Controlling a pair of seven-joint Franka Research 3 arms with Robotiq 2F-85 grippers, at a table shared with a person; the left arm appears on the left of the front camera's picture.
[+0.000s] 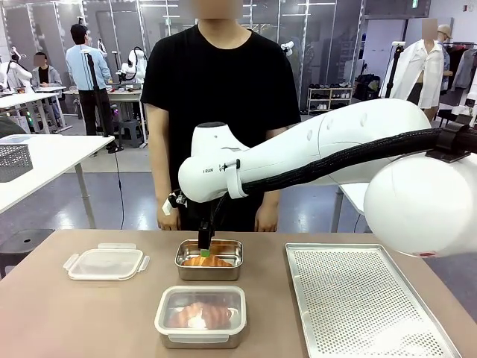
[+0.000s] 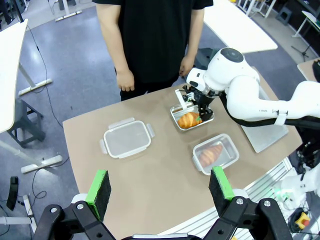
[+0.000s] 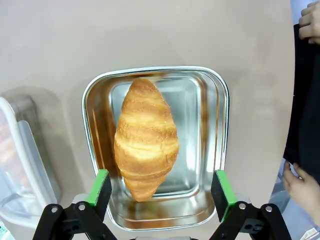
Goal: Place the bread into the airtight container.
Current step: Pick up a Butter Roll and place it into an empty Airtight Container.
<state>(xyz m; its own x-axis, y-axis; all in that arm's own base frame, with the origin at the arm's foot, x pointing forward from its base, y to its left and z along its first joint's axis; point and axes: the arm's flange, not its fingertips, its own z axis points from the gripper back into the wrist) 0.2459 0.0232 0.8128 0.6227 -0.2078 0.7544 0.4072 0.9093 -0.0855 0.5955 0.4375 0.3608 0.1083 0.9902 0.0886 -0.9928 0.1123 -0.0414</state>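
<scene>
A: Where is our bread?

B: Lying in the open steel container on the counter; our right pincer hangs spread just above it, holding nothing.

A: And its long axis?

B: Along the container's length, between the fingers. We should lift straight, then fit the lid. Left pincer is spread too, high above.

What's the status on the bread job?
Right claw open above croissant in the open steel container. Left claw open, high above table. Loose lid lies aside; nothing blocking.
</scene>
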